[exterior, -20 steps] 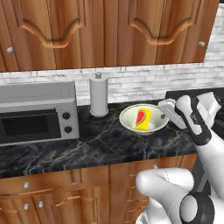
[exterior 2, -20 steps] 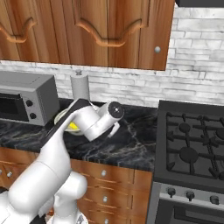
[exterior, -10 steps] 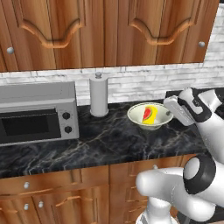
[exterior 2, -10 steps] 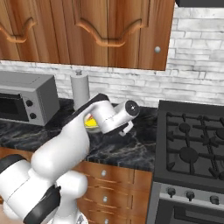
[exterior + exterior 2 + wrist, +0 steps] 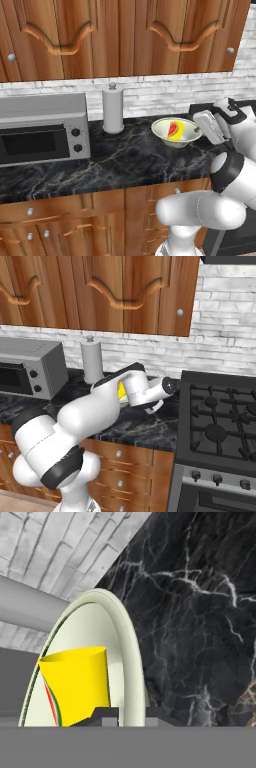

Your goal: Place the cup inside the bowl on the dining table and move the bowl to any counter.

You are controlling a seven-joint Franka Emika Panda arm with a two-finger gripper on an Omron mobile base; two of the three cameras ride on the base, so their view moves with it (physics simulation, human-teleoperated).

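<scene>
The cream-white bowl (image 5: 184,134) is at the black marble counter (image 5: 115,160), close to the brick back wall. I cannot tell whether it touches the top. Inside it stands the yellow cup (image 5: 174,129) with its red-orange patch. My gripper (image 5: 200,131) is shut on the bowl's right rim. In the hand view the rim (image 5: 129,647) passes between the two fingertips (image 5: 106,714), with the gripper (image 5: 131,714) around it and the cup (image 5: 80,682) just inside. From the right base view my arm hides most of the bowl, and a sliver of the cup (image 5: 121,390) shows. The dining table is out of view.
A grey microwave (image 5: 42,130) sits on the counter's left part, with a paper towel roll (image 5: 113,107) between it and the bowl. A gas stove (image 5: 220,421) adjoins the counter on the right. Wooden wall cabinets (image 5: 125,35) hang overhead.
My gripper has carried the bowl, with the cup in it, a little to the right along the counter toward the stove. The microwave and paper roll stayed put.
</scene>
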